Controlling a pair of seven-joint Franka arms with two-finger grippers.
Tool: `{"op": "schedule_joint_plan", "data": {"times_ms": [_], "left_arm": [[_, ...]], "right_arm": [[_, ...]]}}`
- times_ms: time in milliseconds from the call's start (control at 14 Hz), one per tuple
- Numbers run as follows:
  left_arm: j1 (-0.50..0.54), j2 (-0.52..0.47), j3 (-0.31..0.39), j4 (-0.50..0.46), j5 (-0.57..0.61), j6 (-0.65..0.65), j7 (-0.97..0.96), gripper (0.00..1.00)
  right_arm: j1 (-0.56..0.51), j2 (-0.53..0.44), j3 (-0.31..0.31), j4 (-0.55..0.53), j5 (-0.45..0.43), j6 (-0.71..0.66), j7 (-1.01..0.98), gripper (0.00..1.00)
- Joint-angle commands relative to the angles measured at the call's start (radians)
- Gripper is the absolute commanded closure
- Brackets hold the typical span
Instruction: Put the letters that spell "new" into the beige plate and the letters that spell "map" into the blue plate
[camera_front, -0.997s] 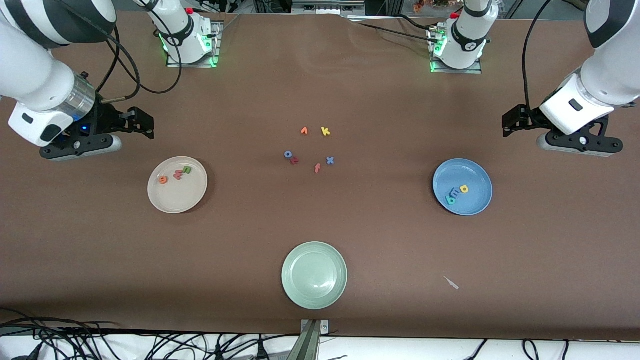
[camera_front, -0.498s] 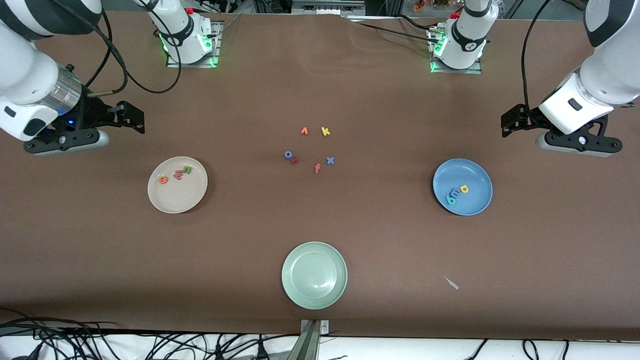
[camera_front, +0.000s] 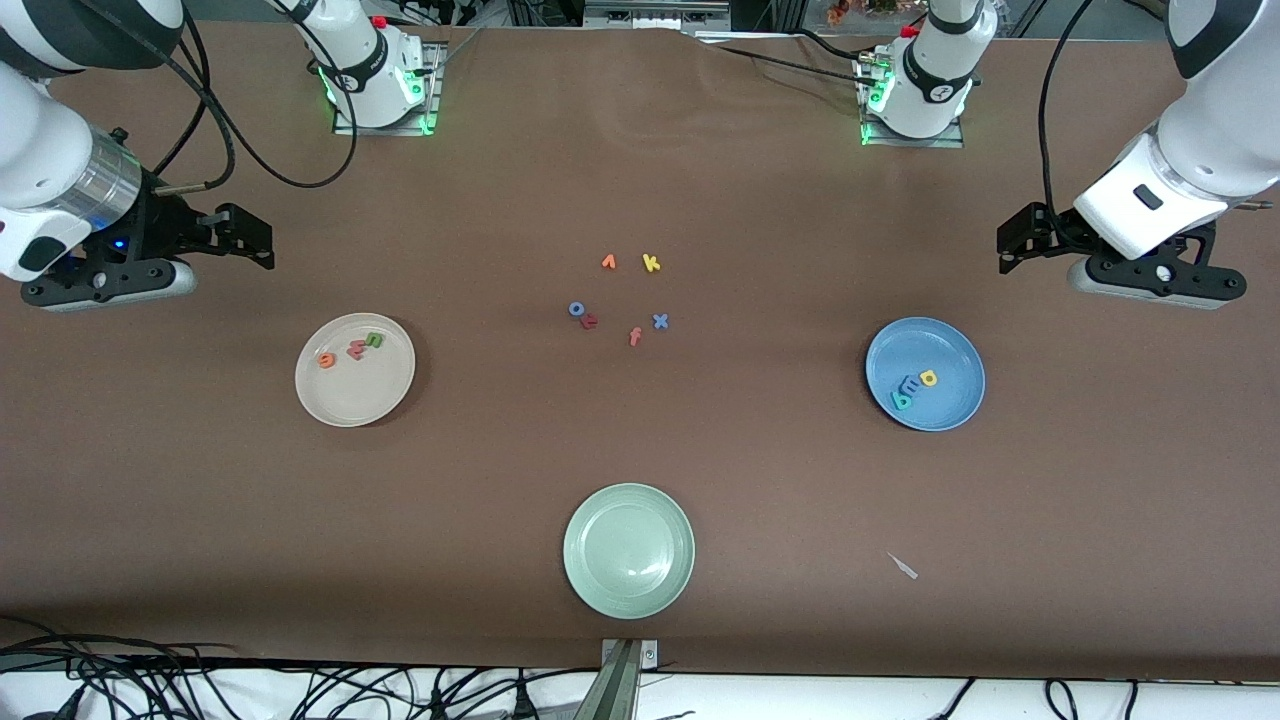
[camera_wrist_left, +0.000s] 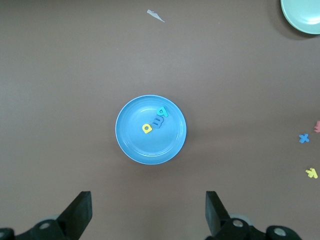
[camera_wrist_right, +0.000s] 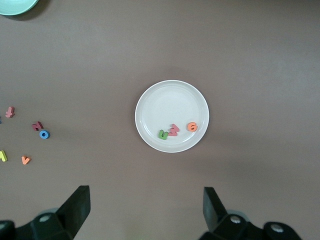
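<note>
The beige plate (camera_front: 350, 402) lies toward the right arm's end of the table and holds the lime-green n (camera_front: 375, 340), salmon-pink w (camera_front: 355, 350) and orange e (camera_front: 327, 360). The blue plate (camera_front: 940, 410) lies toward the left arm's end and holds the yellow a (camera_front: 929, 377), blue m (camera_front: 912, 385) and teal p (camera_front: 901, 400). My right gripper (camera_front: 262, 240) hangs open and empty over bare table, off the beige plate's (camera_wrist_right: 165, 100) rim. My left gripper (camera_front: 1003, 250) is likewise open and empty over bare table beside the blue plate (camera_wrist_left: 137, 145).
A pale green plate (camera_front: 628, 600) sits near the front camera's edge. Several loose letters lie mid-table: orange v (camera_front: 608, 262), yellow k (camera_front: 651, 263), blue o (camera_front: 576, 309), a dark red letter (camera_front: 590, 321), f (camera_front: 635, 336), blue x (camera_front: 660, 321). A white scrap (camera_front: 903, 566) lies nearer the camera than the blue plate.
My right gripper has drawn back from the beige plate toward its own end of the table. The left gripper has shifted only slightly. Letters and plates have not moved.
</note>
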Motion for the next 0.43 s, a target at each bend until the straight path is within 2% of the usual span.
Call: {"op": "schedule_joint_plan", "data": {"times_ms": [0,356], "left_arm": [[0.015,0.013,0.005,0.033,-0.013,-0.013,-0.014,0.0],[0.017,0.011,0.007,0.033,-0.013,-0.017,-0.019,0.0]], "right_arm": [[-0.007,0.005,0.004,0.024,0.013,-0.026,-0.019,0.0],[-0.007,0.005,0.004,0.023,0.01,-0.026,-0.019,0.0]]}}
